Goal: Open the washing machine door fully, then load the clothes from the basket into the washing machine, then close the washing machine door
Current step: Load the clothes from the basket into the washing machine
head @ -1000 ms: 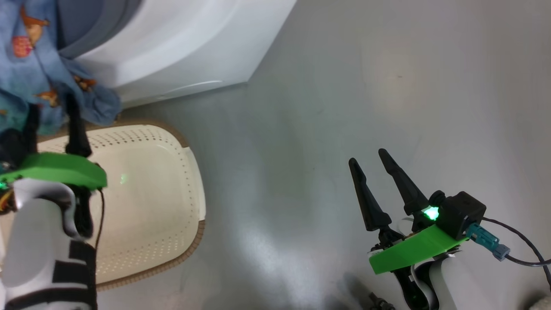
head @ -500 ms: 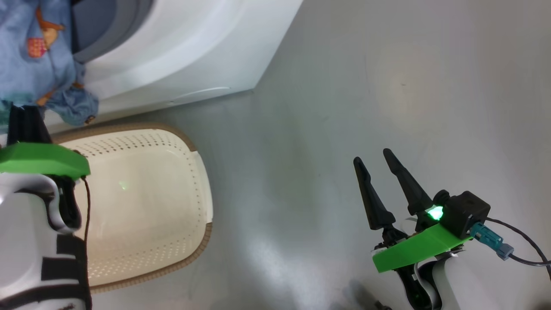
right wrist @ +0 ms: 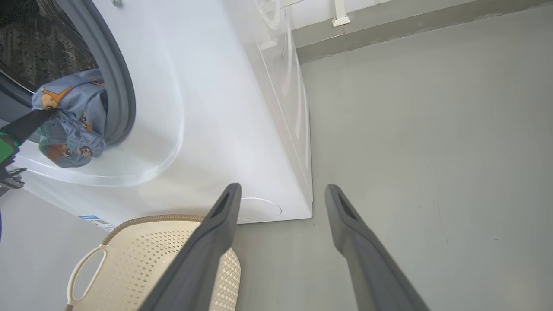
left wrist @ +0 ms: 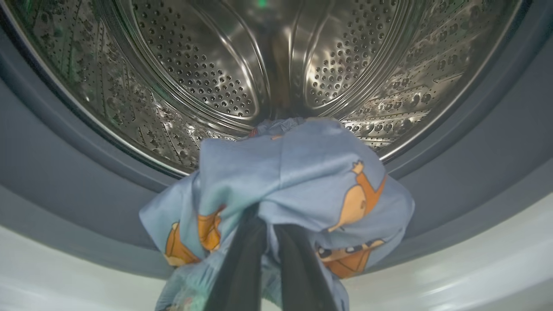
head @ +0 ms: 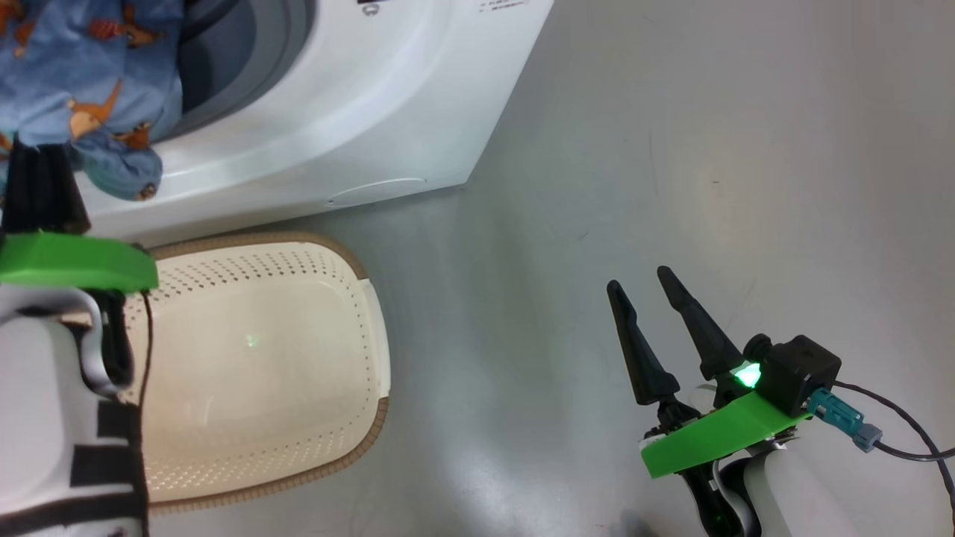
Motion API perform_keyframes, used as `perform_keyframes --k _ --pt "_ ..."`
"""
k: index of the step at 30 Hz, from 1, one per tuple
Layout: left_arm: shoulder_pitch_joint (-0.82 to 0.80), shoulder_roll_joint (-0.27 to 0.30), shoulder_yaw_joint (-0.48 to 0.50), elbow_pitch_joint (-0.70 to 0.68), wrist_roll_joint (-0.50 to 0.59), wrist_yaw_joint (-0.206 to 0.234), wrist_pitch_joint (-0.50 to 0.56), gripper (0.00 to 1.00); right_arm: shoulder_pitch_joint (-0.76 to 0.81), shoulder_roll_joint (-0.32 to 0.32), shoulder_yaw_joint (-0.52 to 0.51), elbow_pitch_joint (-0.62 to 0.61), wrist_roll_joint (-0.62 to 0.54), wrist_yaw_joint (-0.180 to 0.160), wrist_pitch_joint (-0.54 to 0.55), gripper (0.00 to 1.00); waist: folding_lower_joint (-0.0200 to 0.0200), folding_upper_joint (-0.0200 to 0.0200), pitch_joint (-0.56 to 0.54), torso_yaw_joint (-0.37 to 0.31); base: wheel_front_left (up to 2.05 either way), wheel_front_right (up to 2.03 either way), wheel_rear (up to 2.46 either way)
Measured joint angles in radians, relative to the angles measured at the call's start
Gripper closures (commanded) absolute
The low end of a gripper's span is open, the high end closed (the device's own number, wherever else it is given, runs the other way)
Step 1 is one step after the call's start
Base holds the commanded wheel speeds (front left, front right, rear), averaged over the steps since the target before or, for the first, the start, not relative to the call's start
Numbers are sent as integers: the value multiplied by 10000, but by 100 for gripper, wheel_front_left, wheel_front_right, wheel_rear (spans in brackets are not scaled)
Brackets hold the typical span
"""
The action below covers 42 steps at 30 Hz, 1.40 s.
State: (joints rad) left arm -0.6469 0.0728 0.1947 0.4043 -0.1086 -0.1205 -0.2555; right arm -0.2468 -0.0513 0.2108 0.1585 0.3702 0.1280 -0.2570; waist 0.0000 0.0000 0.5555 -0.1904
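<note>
Head view, left fingers [head: 41,198] clamping clothes [head: 74,74] before washing machine [head: 358,112], basket [head: 298,240] on floor [head: 671,149]

Head view: clothes [head: 82,82] cropped by the top and left edges. Left gripper [head: 37,160]: fingertips buried under the fabric. Washing machine [head: 358,112] cropped at the top; small print [head: 507,4] on its front too small to read. Left part of the basket [head: 261,267] hidden behind the left forearm [head: 45,418]. Right forearm [head: 768,492] runs off the bottom edge. Left wrist view: fabric folds cover the fingertips and the lower middle of the drum [left wrist: 207,77]; drum top out of frame; garment hem cut by the bottom edge. Right wrist view: label sticker [right wrist: 96,220] illegible. Basket cropped at the bottom, part of it behind one finger of the right gripper [right wrist: 281,186].
</note>
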Motion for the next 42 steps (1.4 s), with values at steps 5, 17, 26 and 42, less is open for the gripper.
perform_keyframes --k 5,17,26,42 --pt "-1004 445 -263 418 52 -23 0 100 6 0 36 123 102 0 2 0 0 0 28 -171 0 0 0" --pt "-3706 1402 -654 2433 86 -75 920 100 3 0 217 207 240 0 2 0 0 0 440 -629 0 0 0" --pt "-5487 2092 -1070 3641 194 -75 1444 100 -29 4 368 121 516 0 2 0 0 0 1183 -828 0 0 0" --pt "-7892 2349 -2150 4953 523 -75 577 100 -259 10 633 79 729 0 0 0 0 0 1954 -1125 0 0 0"
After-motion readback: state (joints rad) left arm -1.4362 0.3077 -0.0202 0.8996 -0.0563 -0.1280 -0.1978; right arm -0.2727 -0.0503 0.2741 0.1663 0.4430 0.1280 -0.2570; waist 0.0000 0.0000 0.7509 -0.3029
